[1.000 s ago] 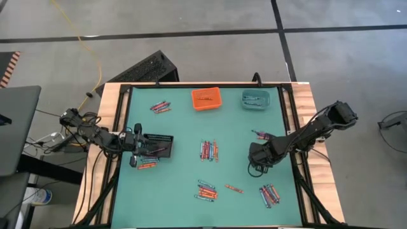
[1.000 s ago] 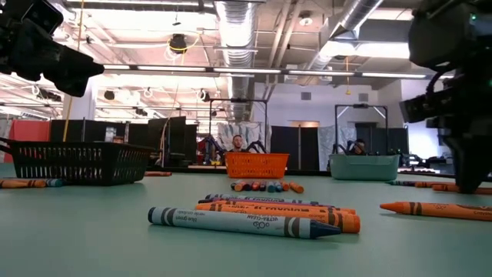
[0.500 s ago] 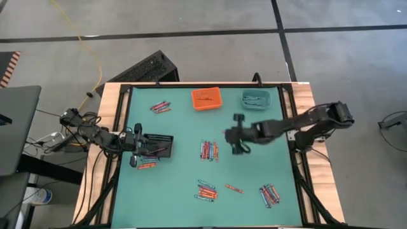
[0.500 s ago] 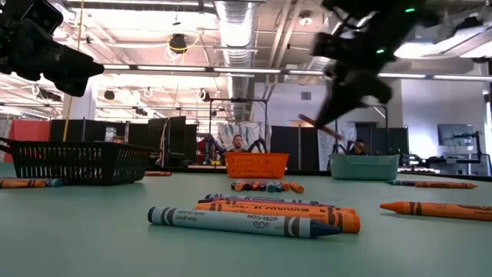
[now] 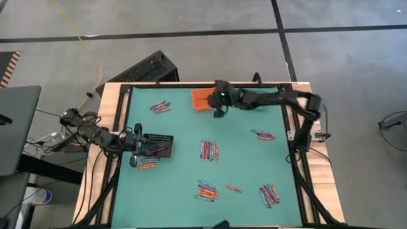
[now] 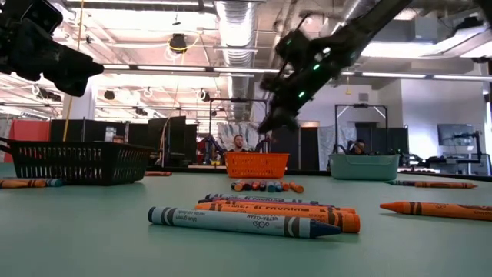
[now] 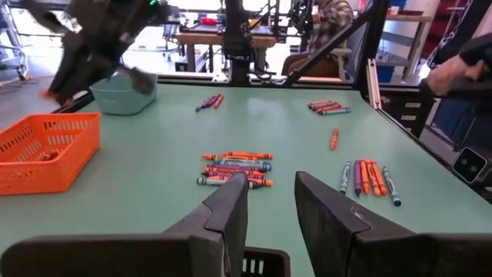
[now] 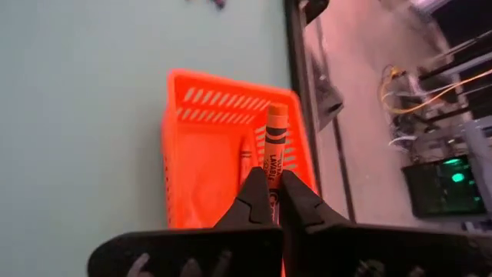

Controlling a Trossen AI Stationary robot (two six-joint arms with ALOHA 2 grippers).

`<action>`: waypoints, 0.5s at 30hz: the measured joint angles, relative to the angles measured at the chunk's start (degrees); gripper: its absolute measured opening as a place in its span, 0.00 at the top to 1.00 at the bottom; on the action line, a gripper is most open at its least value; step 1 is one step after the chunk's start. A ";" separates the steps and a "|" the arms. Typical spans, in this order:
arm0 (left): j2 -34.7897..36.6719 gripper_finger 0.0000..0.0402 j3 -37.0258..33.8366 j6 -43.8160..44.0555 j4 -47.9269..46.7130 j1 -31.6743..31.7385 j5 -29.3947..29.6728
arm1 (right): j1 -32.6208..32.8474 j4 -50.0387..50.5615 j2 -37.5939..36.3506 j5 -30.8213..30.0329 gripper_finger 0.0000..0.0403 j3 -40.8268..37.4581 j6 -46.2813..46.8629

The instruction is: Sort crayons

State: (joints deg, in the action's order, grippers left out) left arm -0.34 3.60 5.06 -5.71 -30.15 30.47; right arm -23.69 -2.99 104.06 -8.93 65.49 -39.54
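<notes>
The right gripper (image 8: 270, 188) hangs above the orange bin (image 8: 201, 161), its fingers (image 8: 250, 201) pinched tight on an orange crayon (image 8: 274, 146) that sticks out forward past the fingertips, over the bin's far rim. Another crayon (image 8: 244, 161) lies inside the bin, just beyond the fingertips. In the high view this gripper (image 5: 219, 107) sits at the bin's (image 5: 202, 99) right edge, at the far side of the table (image 5: 178, 191).

The left gripper (image 7: 270, 201) waits at the table's left side over the black bin (image 5: 159, 145), its fingers (image 7: 231, 211) narrowly apart and holding nothing. Ahead of them lies a pile of crayons (image 7: 234, 167), with more loose crayons (image 7: 367, 176) off to one side and a teal bin (image 7: 124, 94) farther across the table.
</notes>
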 joint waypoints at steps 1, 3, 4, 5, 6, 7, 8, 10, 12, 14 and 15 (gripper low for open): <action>0.00 0.76 0.00 0.05 0.00 0.00 0.03 | -0.31 0.68 1.85 0.05 1.00 1.60 -0.03; 0.00 0.76 0.00 0.17 0.02 0.00 0.02 | -0.77 1.60 4.75 0.10 1.00 5.04 -0.15; 0.00 0.76 0.00 0.14 0.00 0.02 0.00 | -0.90 2.28 5.85 0.11 1.00 6.54 -0.13; 0.00 0.76 0.00 0.06 0.01 0.00 -0.02 | -0.95 3.26 6.87 0.11 1.00 8.02 -0.12; 0.00 0.76 0.00 0.00 0.00 0.00 -0.05 | -0.95 4.58 7.72 0.11 1.00 9.31 -0.06; 0.00 0.76 0.00 0.06 0.00 0.00 -0.03 | -0.95 6.13 8.53 0.09 1.00 10.37 0.24; 0.00 0.76 0.00 0.17 0.01 0.02 -0.03 | -0.95 7.59 9.25 0.05 1.00 11.26 1.28; 0.00 0.76 0.00 0.12 0.00 0.00 -0.06 | -0.95 9.53 10.24 -0.68 0.99 12.69 4.38; 0.00 0.76 0.00 0.02 0.00 0.01 -0.06 | -0.95 10.20 10.64 -1.34 0.96 13.81 5.07; 0.00 0.76 0.00 0.18 0.00 0.00 -0.06 | -0.95 10.58 10.64 -1.48 0.93 14.13 5.03; 0.00 0.76 0.00 0.17 0.01 0.02 -0.06 | -0.95 10.57 10.64 -1.48 0.91 14.13 5.02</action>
State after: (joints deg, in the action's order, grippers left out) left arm -0.34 3.60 5.23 -5.70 -30.13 30.41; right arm -24.64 7.58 114.69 -10.41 79.61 -34.52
